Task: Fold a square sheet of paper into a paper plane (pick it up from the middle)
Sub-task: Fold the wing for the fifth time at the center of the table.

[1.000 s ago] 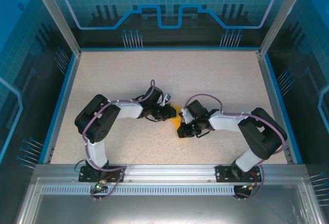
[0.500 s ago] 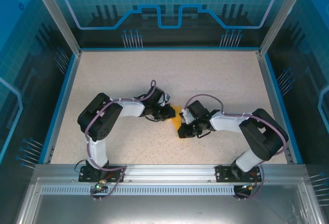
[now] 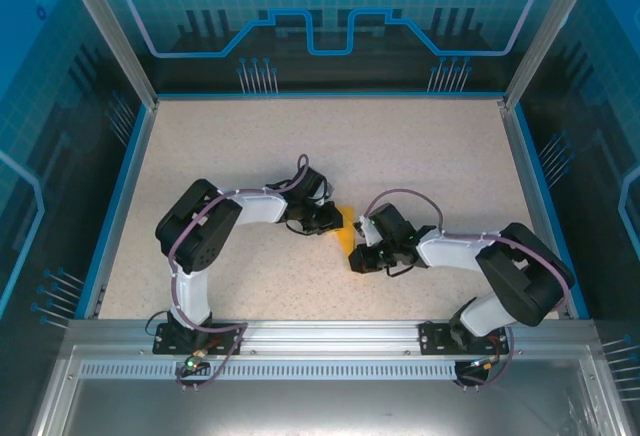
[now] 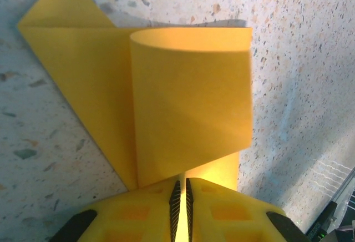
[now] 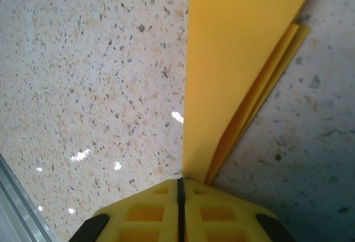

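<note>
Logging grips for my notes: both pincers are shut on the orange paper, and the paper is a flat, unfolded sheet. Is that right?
No. The paper is not flat and unfolded: the left wrist view shows a folded corner and a flap curled over. The rest is wrong too: only the right pincer is shut on it; the left pincer is slightly open.

— What are we gripping?
— Our right gripper is pinching the sheet of paper (image 4: 188, 103) by its edge; it is curling over a folded layer lying on the speckled table (image 4: 294, 42).
</note>
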Action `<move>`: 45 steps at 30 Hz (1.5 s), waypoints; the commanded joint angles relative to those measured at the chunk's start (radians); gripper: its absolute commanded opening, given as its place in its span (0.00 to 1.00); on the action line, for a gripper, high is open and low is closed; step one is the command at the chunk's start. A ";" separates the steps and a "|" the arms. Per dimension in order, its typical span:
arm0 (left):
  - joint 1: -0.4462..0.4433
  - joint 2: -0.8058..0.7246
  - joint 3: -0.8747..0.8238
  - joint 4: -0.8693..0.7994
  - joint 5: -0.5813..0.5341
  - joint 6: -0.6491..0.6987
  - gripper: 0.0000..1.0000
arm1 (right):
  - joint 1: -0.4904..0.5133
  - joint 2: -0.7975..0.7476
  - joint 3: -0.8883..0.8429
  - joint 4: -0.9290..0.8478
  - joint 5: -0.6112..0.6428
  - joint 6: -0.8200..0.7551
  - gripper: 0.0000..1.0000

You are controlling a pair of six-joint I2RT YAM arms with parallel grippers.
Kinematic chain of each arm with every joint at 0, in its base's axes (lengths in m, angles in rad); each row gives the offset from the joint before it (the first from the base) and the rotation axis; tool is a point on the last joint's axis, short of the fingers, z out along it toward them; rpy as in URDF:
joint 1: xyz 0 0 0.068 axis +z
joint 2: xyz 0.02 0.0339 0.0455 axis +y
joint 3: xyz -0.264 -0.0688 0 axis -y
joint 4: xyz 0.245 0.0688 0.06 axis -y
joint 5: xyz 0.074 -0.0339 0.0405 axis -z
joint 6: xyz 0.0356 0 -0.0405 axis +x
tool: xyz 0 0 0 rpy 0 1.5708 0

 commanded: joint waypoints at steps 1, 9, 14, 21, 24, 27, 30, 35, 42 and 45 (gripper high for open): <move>-0.002 0.089 -0.033 -0.127 -0.176 0.003 0.16 | 0.042 -0.018 -0.071 -0.182 -0.010 0.027 0.09; -0.003 0.095 -0.029 -0.113 -0.157 -0.007 0.16 | 0.048 -0.151 -0.064 -0.237 0.017 0.040 0.09; -0.007 0.089 -0.032 -0.111 -0.142 -0.001 0.16 | 0.020 -0.291 -0.019 -0.207 0.076 0.061 0.11; -0.008 0.088 -0.033 -0.107 -0.138 0.001 0.16 | 0.014 -0.140 0.093 -0.087 0.087 0.094 0.11; -0.010 0.088 -0.034 -0.108 -0.138 0.000 0.16 | 0.014 -0.042 0.148 -0.038 0.088 0.108 0.10; -0.010 0.087 -0.033 -0.115 -0.138 -0.002 0.16 | 0.020 0.057 0.205 -0.029 0.091 0.114 0.10; -0.012 0.085 -0.033 -0.120 -0.145 -0.006 0.16 | 0.024 0.126 0.227 -0.023 0.096 0.117 0.09; -0.011 0.093 -0.029 -0.129 -0.151 -0.011 0.16 | 0.023 0.164 0.203 -0.005 0.097 0.126 0.08; -0.011 0.102 -0.023 -0.147 -0.168 -0.016 0.16 | 0.017 0.168 0.122 0.037 0.046 0.131 0.08; -0.012 0.111 -0.021 -0.160 -0.177 -0.023 0.16 | 0.017 0.157 0.090 0.032 0.024 0.128 0.08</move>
